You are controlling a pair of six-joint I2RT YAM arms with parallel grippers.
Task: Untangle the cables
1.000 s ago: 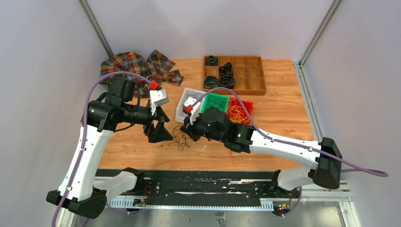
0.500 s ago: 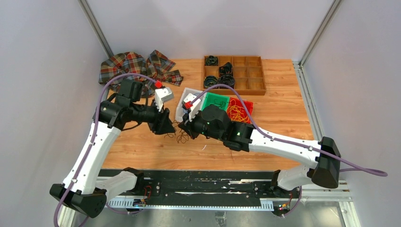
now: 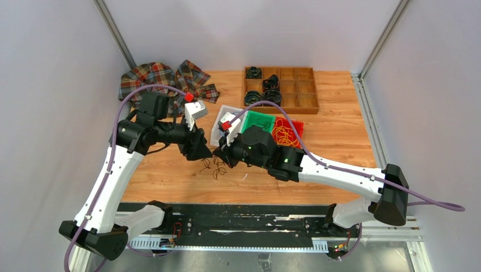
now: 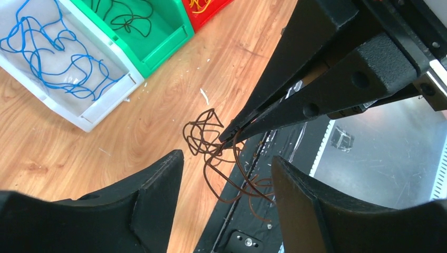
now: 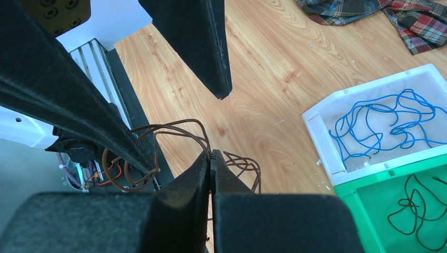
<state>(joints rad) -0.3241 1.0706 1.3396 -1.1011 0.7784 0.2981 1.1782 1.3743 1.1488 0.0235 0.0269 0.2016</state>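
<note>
Item: brown cable clump [image 4: 213,153], above desk [image 3: 340,141], 6 o'clock of white bin [image 4: 100,113]. Right gripper [image 5: 211,154] clamped on one strand. Left gripper [image 4: 225,156] spread apart, clump straddled. Advised: single free loop pinched, drawn slowly toward 9 o'clock; snagging judged likely.

Brown cables [image 4: 211,152], white bin [image 4: 104,104], green bin [image 4: 167,46], red bin [image 4: 212,7], plaid cloth [image 3: 161,79]

Smooth wood table [image 3: 340,141], glossy plastic bins [image 4: 163,52], woven cloth [image 3: 159,79] — wiry cables [image 4: 219,153]
</note>
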